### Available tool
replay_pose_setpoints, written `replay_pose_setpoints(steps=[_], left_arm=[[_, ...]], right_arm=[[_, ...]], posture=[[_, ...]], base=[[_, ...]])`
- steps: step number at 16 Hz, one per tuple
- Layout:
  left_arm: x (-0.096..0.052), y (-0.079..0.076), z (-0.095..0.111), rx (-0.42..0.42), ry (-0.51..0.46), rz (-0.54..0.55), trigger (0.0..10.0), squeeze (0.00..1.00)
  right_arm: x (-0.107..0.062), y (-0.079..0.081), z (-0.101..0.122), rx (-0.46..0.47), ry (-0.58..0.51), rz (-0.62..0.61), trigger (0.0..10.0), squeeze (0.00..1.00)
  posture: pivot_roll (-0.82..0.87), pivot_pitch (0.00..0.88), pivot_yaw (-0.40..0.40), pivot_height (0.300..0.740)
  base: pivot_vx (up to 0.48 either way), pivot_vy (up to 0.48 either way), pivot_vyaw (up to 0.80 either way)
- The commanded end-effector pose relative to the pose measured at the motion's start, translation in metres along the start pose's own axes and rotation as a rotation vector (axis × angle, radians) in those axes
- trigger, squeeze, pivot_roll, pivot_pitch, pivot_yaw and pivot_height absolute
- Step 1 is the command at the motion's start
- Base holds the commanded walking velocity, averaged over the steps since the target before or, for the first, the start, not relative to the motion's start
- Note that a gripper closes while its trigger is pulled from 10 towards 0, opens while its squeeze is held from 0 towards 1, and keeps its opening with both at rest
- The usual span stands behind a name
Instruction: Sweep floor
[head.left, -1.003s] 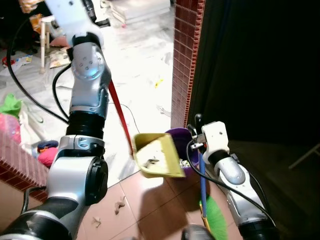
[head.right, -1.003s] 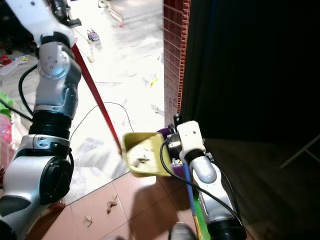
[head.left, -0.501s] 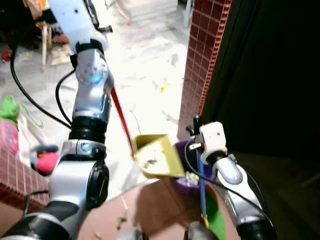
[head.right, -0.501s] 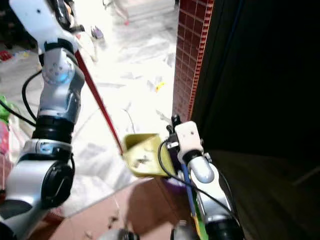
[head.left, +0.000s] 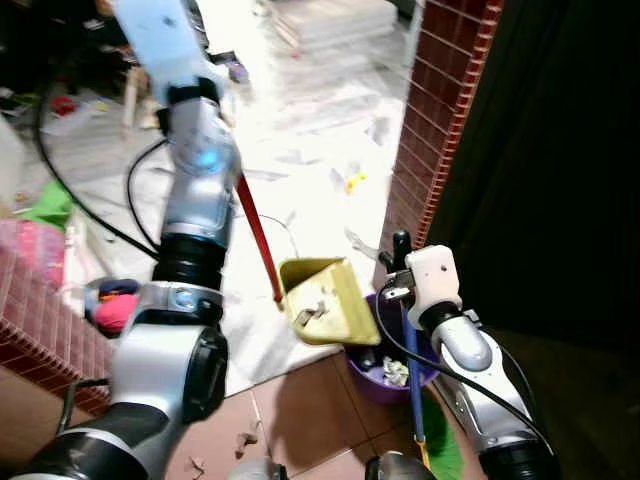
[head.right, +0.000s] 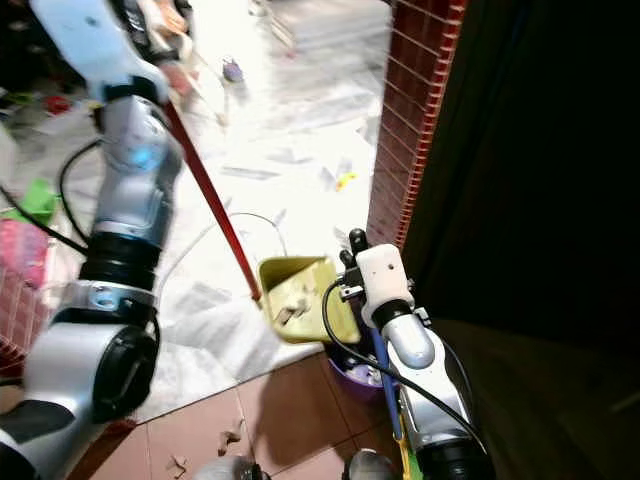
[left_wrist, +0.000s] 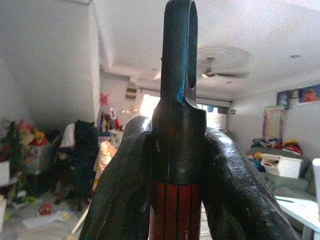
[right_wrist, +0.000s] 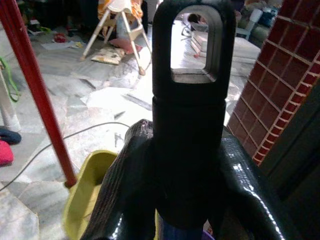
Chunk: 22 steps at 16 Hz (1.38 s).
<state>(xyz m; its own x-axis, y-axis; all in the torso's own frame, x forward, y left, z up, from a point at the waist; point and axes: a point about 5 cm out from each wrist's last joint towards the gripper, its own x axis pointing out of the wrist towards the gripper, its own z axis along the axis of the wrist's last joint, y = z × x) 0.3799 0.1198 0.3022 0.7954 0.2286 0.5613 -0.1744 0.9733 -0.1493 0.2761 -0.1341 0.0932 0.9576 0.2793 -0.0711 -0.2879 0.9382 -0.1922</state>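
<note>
A yellow dustpan (head.left: 320, 300) on a long red handle (head.left: 258, 240) hangs tilted over the left rim of a purple bin (head.left: 372, 372). Scraps (head.left: 312, 313) lie in the pan, and paper bits (head.left: 397, 372) lie in the bin. In the left wrist view my left gripper (left_wrist: 176, 165) is shut on the handle's black-capped top. My right gripper (right_wrist: 187, 165) is shut on the black cap of a blue broom stick (head.left: 413, 390). The stick stands upright beside the bin, with its green bristles (head.left: 443, 455) on the floor.
A red brick pillar (head.left: 440, 130) rises just behind the bin, with a dark room to its right. Scraps (head.left: 245, 440) lie on the brown tiles near my feet. A yellow scrap (head.left: 352, 182), a thin cable (head.left: 285, 225) and papers lie on the marble floor. A low brick wall (head.left: 40, 340) and toys (head.left: 110, 305) are at left.
The whole view has swung and shifted. The dustpan still hangs by the purple bin, and more of the bin's inside now shows. Both grips are unchanged.
</note>
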Motion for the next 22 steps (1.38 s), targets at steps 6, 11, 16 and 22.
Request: replay_pose_setpoints(steps=[6,11,16,22], left_arm=[[-0.007,-0.045,0.027,-0.093,-0.139,-0.164,10.0,0.00],[-0.012,-0.072,0.036,-0.139,-0.167,-0.263,10.0,0.00],[-0.051,-0.120,0.040,-0.283,-0.172,-0.520,10.0,0.00],[-0.102,-0.157,0.065,-0.478,-0.227,-0.806,10.0,0.00]], right_arm=[[-0.023,-0.034,-0.026,-0.113,0.158,-0.157,10.0,0.00],[-0.044,-0.041,-0.039,-0.099,0.234,-0.209,10.0,0.00],[-0.056,-0.044,-0.039,-0.085,0.238,-0.282,10.0,0.00],[-0.052,-0.041,-0.038,-0.075,0.222,-0.311,10.0,0.00]], posture=[[-0.14,0.000,0.110,0.740],[-0.18,0.000,0.160,0.740],[-0.22,0.000,0.225,0.740],[-0.21,0.000,0.251,0.740]], base=[[0.000,0.000,0.00],[0.000,0.000,0.00],[0.000,0.000,0.00],[0.000,0.000,0.00]])
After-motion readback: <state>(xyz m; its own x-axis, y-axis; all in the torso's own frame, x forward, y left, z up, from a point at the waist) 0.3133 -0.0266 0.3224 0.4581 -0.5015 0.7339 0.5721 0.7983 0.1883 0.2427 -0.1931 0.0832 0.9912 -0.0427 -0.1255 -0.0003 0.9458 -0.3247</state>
